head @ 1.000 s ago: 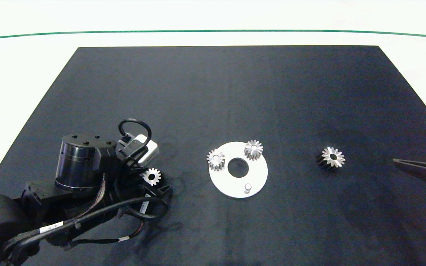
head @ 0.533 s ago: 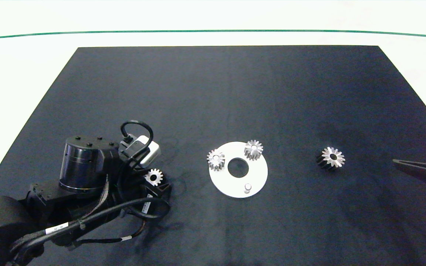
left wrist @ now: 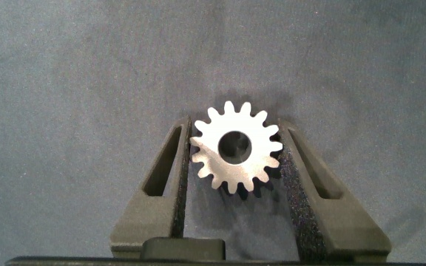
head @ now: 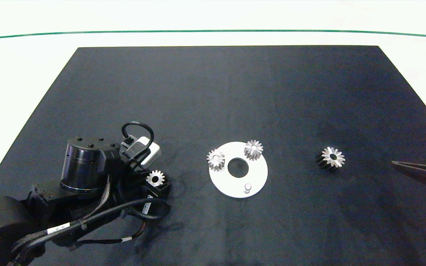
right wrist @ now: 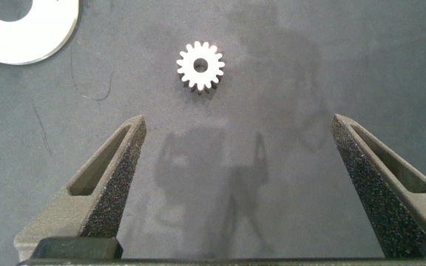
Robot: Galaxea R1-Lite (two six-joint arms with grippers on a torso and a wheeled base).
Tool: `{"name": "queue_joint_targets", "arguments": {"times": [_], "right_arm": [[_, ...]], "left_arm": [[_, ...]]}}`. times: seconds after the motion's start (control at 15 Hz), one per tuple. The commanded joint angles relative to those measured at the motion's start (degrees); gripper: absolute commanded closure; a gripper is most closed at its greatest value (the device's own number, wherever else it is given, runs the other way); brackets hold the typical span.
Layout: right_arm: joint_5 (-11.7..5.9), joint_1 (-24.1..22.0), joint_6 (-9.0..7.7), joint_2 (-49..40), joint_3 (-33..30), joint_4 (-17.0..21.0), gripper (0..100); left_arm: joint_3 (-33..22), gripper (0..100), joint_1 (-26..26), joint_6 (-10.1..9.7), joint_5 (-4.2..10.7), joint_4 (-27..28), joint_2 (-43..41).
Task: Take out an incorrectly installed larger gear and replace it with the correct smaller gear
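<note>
Robot body: two dark arms, grey-fingered grippers.
Left arm (head: 50, 207): matte black housings, glossy black cylindrical joint (head: 81, 164) with small screws on top; silver-white wrist camera (head: 144, 153) under a looped black cable; more black cables with white labels along the arm. Left gripper (left wrist: 237, 192): grey fingers with slotted outer ribs, black foam pads (left wrist: 296, 196). Right gripper (right wrist: 250, 185): same grey slotted fingers, speckled black foam pads (right wrist: 120, 185).

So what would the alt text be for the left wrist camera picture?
A small silver gear sits between the two grey fingers of the left tool, which close against its teeth on both sides, above a dark cloth.
</note>
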Motion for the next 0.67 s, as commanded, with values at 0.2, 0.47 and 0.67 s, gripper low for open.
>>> {"name": "queue_joint_targets", "arguments": {"times": [0.2, 0.47, 0.67], "right_arm": [[0.04, 0.0, -0.14, 0.1, 0.0, 0.0, 0], [0.04, 0.0, -0.23, 0.1, 0.0, 0.0, 0], [0.13, 0.0, -0.14, 0.1, 0.0, 0.1, 0]], "left_arm": [[-0.1, 73, 0.0, 0.07, 0.16, -0.2, 0.1], [-0.1, 80, -0.1, 0.07, 0.16, -0.2, 0.6], [-0.2, 81, -0.1, -0.02, 0.07, -0.2, 0.5]]}}
